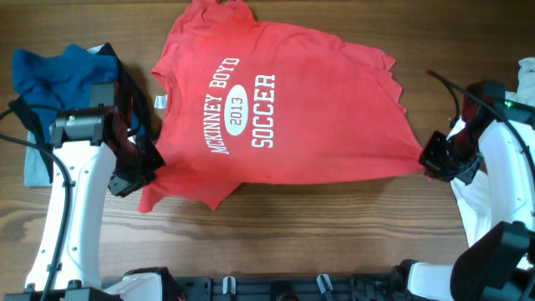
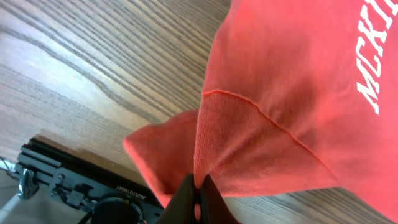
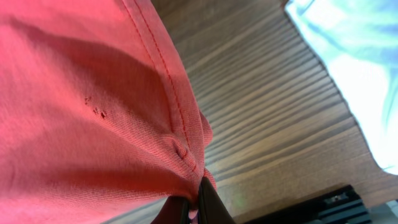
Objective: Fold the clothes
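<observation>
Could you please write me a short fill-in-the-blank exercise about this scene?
The year printed on the red T-shirt is ____.
The left pincer and the right pincer are both ____ on its fabric.
The crumpled garment at the far left is ____ in colour.
Missing words: 2013; shut; blue.

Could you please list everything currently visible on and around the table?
red T-shirt: one, red with white lettering, spread across the middle
blue garment: one, dark blue, crumpled at far left
pale cloth: one, pale blue, left edge, beneath the blue garment
white garment: one, white, right edge
table: one, brown wood
left gripper: one, black, shut on the red T-shirt's sleeve
right gripper: one, black, shut on its hem
</observation>
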Robot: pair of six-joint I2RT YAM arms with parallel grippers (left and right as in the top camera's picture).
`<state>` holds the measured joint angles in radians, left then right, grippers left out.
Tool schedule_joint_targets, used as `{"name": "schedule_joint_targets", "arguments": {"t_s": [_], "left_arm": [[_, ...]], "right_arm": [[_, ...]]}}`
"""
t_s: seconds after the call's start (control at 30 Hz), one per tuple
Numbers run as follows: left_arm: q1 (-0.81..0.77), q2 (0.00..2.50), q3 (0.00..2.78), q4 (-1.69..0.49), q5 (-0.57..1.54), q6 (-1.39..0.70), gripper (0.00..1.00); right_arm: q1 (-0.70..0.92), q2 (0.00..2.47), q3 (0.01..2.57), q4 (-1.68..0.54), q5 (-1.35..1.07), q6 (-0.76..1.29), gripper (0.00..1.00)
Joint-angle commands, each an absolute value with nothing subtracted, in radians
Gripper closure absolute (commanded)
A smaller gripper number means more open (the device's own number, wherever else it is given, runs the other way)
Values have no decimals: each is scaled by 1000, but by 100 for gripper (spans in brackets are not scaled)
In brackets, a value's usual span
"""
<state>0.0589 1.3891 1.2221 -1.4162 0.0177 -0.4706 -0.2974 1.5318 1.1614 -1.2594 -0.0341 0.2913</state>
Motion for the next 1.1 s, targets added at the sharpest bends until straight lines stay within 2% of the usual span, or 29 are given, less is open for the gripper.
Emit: {"name": "schedule_joint_targets", "arguments": {"t_s": [0.0,0.37,0.63,0.87,1.07], "left_arm": [[62,1381,1210,-1433,52,-502,96],[63,1340,1209,-1457,29,-515,96],[63,1174,1178,-1451,7,-593,96],[63,1029,1065,-1399,-25,-619,96],[63,1036,1025,-1307,-24,-619,96]], "right_arm": [[-299,1489,1117,-1227,-57,309,96],[-299,1436,1080,-1205,-58,343,96],[-299,1306,960,-1154,-77,428,96],[-299,1159,890,-1097,-76,500,96],[-299,1132,890,-1059,-76,492,96]]}}
